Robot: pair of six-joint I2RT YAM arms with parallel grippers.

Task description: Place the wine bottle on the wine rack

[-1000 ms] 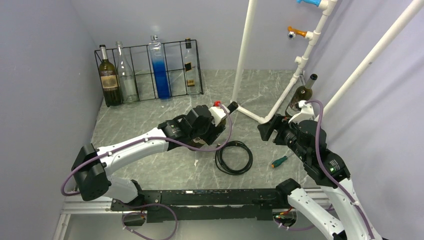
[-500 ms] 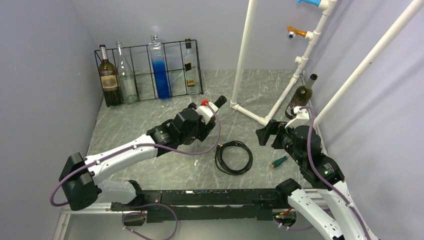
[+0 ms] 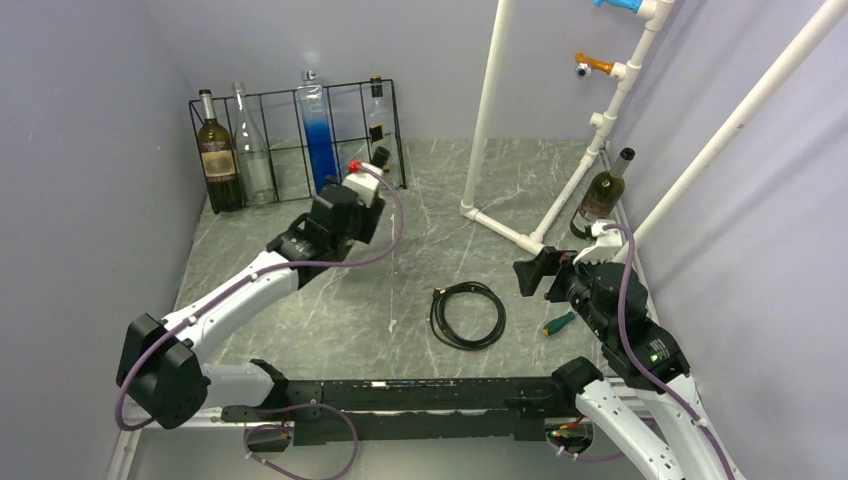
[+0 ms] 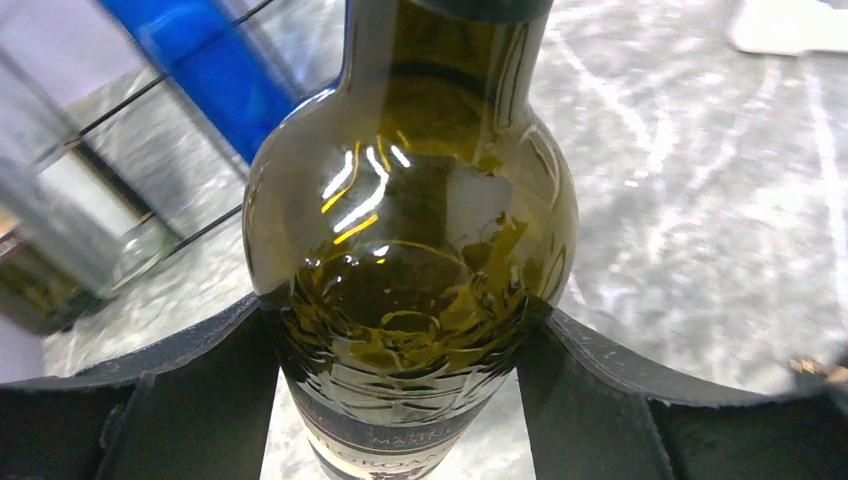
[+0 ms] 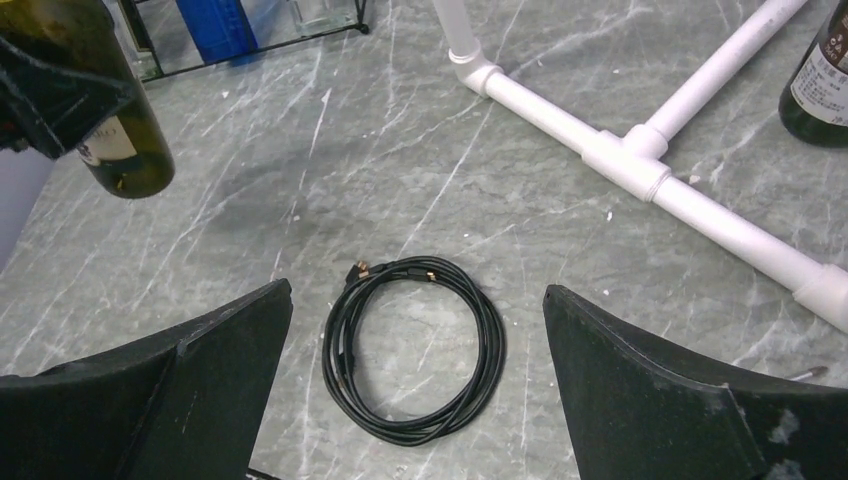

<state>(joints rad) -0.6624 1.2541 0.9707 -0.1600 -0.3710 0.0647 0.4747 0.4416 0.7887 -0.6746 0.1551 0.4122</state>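
My left gripper (image 3: 338,218) is shut on a dark green wine bottle (image 4: 410,200), its fingers (image 4: 200,390) clamped on the shoulder. It holds the bottle off the table, tilted, with the black cap (image 3: 381,157) just in front of the wine rack's right end. The bottle's base shows in the right wrist view (image 5: 130,150). The wine rack (image 3: 300,95) is a black wire frame at the back left and holds several bottles, one of them blue (image 3: 321,145). My right gripper (image 3: 530,272) is open and empty, well above the table at the right (image 5: 417,290).
A coiled black cable (image 3: 467,315) lies mid-table, under my right gripper's view (image 5: 415,345). A green-handled screwdriver (image 3: 558,322) lies to its right. A white pipe frame (image 3: 500,225) stands at the back right, with a second dark wine bottle (image 3: 600,192) beside it.
My left arm has carried the wine bottle from the table's middle back and left, up to the rack's right end. My right gripper has drawn back slightly, still open.
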